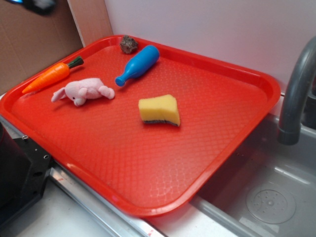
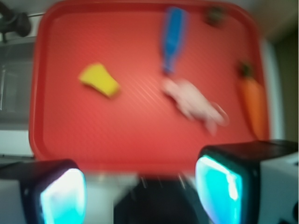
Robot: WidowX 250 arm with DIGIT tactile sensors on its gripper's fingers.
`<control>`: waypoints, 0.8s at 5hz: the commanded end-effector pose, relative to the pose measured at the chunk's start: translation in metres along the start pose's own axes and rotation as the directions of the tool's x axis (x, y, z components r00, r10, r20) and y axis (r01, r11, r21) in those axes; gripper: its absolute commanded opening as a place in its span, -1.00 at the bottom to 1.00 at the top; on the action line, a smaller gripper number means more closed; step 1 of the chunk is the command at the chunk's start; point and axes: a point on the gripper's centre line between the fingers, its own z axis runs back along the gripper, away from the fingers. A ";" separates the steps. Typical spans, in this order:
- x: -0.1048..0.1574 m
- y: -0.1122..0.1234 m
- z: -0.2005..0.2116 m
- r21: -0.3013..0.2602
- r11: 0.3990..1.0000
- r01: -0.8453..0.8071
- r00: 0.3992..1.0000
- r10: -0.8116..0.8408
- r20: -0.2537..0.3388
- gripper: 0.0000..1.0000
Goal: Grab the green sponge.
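Exterior view looks down obliquely at the red tray (image 1: 148, 163); blurred wrist view hangs above, sharing the tray (image 2: 140, 140)

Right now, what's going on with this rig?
Nothing is held yet. The gripper hangs above the near edge of the red tray, jaws apart and empty. The green sponge, a yellow block with a dark scouring layer underneath, lies untouched near the tray's middle. A pink plush bunny, a blue bottle, a toy carrot and a small brown lump sit towards the far side. The wrist view is blurred.
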 end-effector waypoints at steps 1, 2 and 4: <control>0.061 -0.036 -0.052 -0.046 0.947 0.318 0.938 -0.308 0.158 1.00; 0.073 -0.031 -0.083 -0.029 0.938 0.345 0.936 -0.341 0.087 1.00; 0.074 0.002 -0.123 -0.043 0.920 0.390 0.921 -0.390 0.012 1.00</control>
